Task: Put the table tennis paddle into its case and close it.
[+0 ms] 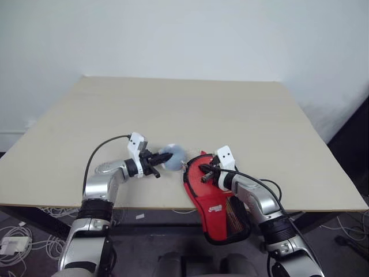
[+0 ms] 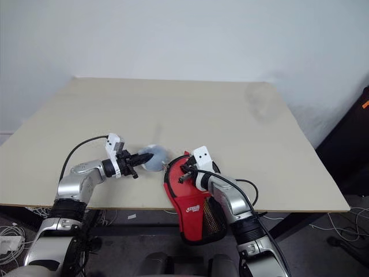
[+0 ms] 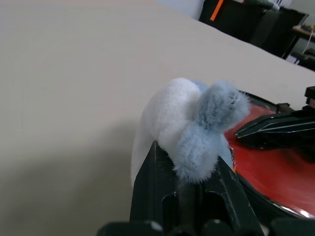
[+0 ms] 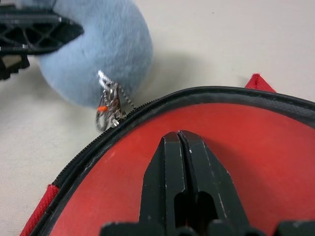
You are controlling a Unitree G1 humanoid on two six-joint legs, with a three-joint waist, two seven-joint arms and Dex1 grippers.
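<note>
Case (image 1: pixel 216 208) half off table (image 1: pixel 242 115)

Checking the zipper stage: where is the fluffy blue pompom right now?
The pompom sits near the table's front edge, pinched in the left gripper, just left of the case, its small chain reaching to the case's zip edge.

Red case (image 1: pixel 214 199) with black edging, lying flat at the worktop's near edge, mesh end hanging off, zip only partly shut.

White logo on red case (image 1: pixel 216 209), lettering too small to read.
</note>
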